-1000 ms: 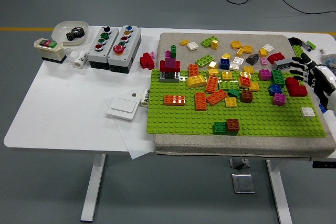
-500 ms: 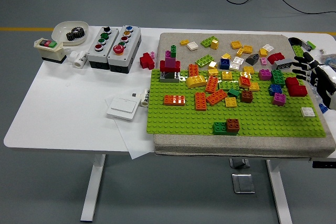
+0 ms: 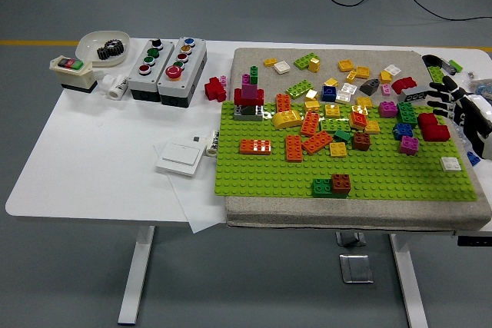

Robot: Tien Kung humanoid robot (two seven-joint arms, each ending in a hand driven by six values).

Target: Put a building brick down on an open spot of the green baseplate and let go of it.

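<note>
The green baseplate [image 3: 269, 174] lies on a grey mat and carries several bricks in orange, yellow, red, magenta and green. My right hand [image 3: 452, 107] reaches in from the right edge, its black fingers spread and empty, just right of a red brick [image 3: 433, 127] at the plate's right side. A white brick [image 3: 450, 164] sits on the plate below the hand. A green and brown brick pair [image 3: 332, 185] stands near the plate's front. My left hand is out of view.
Loose bricks [image 3: 346, 71] lie on the grey mat [image 3: 254, 61] behind the plate. Two button boxes [image 3: 167, 60], a switch box [image 3: 72, 72], a white bowl with gears [image 3: 105, 44] and a white panel [image 3: 181, 158] sit on the table's left.
My right hand is still just right of the red brick. The bricks have not moved.
</note>
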